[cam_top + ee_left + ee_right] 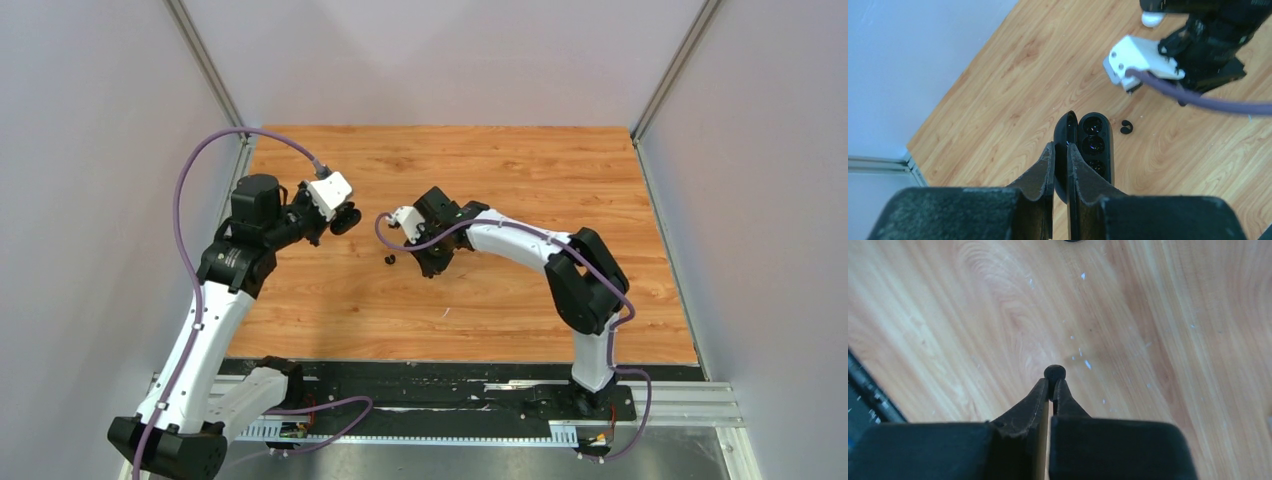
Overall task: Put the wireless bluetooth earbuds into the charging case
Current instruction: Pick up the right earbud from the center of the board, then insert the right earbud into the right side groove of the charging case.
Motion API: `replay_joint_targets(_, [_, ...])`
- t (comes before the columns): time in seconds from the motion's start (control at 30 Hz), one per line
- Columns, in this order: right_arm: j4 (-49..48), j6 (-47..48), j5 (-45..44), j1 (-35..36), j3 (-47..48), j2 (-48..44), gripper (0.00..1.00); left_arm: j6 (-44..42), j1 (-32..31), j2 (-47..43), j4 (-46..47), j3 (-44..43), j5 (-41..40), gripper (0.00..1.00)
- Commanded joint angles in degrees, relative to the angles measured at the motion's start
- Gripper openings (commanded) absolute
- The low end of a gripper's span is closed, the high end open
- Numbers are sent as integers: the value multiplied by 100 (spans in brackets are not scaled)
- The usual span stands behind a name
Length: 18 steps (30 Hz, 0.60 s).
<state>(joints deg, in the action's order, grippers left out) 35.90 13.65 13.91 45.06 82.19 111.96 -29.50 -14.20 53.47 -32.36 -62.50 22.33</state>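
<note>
My left gripper [1060,150] is shut on the lid of an open black charging case [1095,145] and holds it above the table, its earbud wells facing the camera; the same case [345,218] shows in the top view. My right gripper [1052,385] is shut on a small black earbud [1054,372] that sticks out past its fingertips, low over the wood. From above, the right gripper [432,262] hangs near the table's middle. A second black earbud [1126,128] lies on the table between the two grippers, seen from overhead as a black earbud [390,259].
A white rounded object [1151,19] lies on the wooden table [500,160] behind the right wrist. Grey walls close in the left, right and back sides. A purple cable [1208,102] runs from the right wrist.
</note>
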Motion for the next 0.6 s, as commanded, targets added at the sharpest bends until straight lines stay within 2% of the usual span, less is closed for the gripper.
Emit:
replay_joint_targets(0.0, [355, 778, 1029, -503, 60, -1095, 0, -124, 22, 255, 72, -111, 493, 0])
replay_joint_targets(0.17, [394, 2207, 2287, -1150, 0, -2275, 0, -490, 18, 763, 90, -400, 1105, 0])
replay_joint_targets(0.37, [1094, 4337, 2902, -1394, 589, -3072, 0, -878, -188, 1771, 344, -992, 1593, 0])
replay_joint_targets(0.57, [1744, 4537, 3207, -1386, 1305, -3050, 0, -1077, -612, 2633, 811, -1546, 1778, 0])
